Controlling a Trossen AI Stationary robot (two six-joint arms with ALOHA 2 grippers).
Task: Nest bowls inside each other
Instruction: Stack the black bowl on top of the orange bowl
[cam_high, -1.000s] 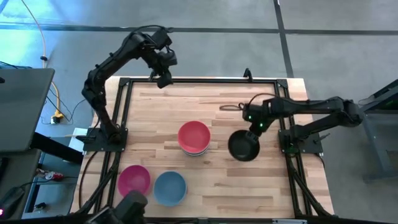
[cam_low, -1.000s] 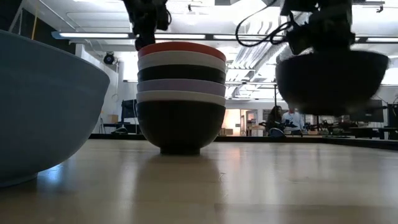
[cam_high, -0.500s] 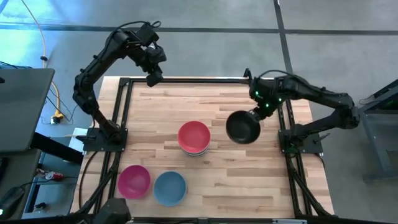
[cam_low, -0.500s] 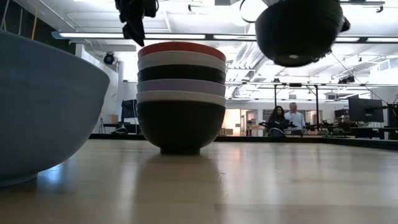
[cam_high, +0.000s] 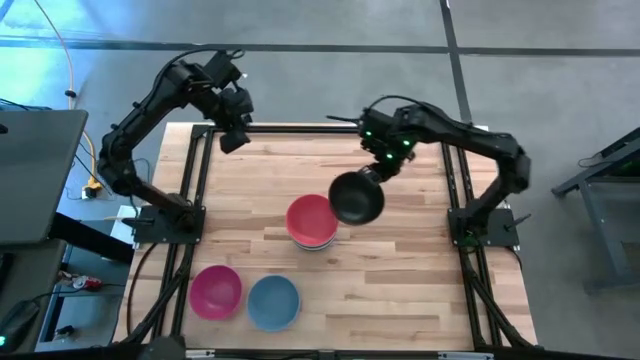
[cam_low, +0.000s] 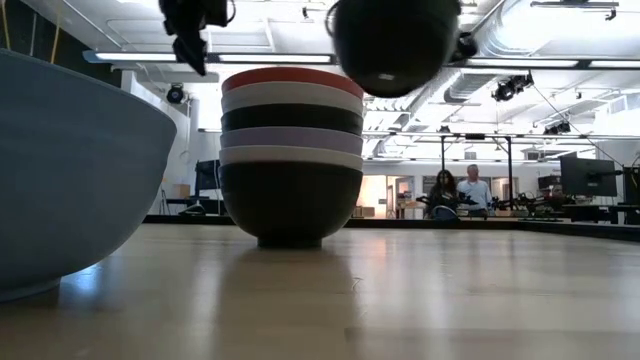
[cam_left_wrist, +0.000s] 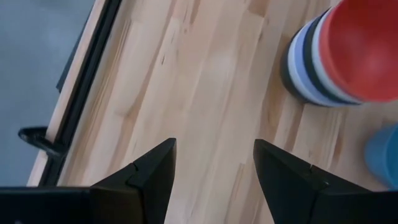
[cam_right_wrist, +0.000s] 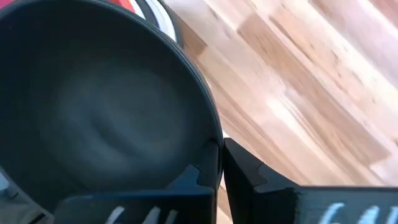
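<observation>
wooden table (cam_high: 400, 270), right gripper (cam_right_wrist: 219, 163) clamped on black bowl (cam_high: 356, 197) seemingly above stack (cam_high: 312, 222); left gripper (cam_left_wrist: 214, 165) apart.

Left claw (cam_left_wrist: 214, 180) (fingers spread) above table (cam_left_wrist: 186, 93), away from stacked bowls (cam_left_wrist: 345, 56).

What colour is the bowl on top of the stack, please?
Red: the top bowl of the stack shows best in the high view, with a black bowl held beside it.

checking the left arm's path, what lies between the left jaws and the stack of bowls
Nothing but bare wood: in the high view the left gripper hangs over the table's far left corner, with open planks running to the stack of bowls. The left wrist view agrees.
</observation>
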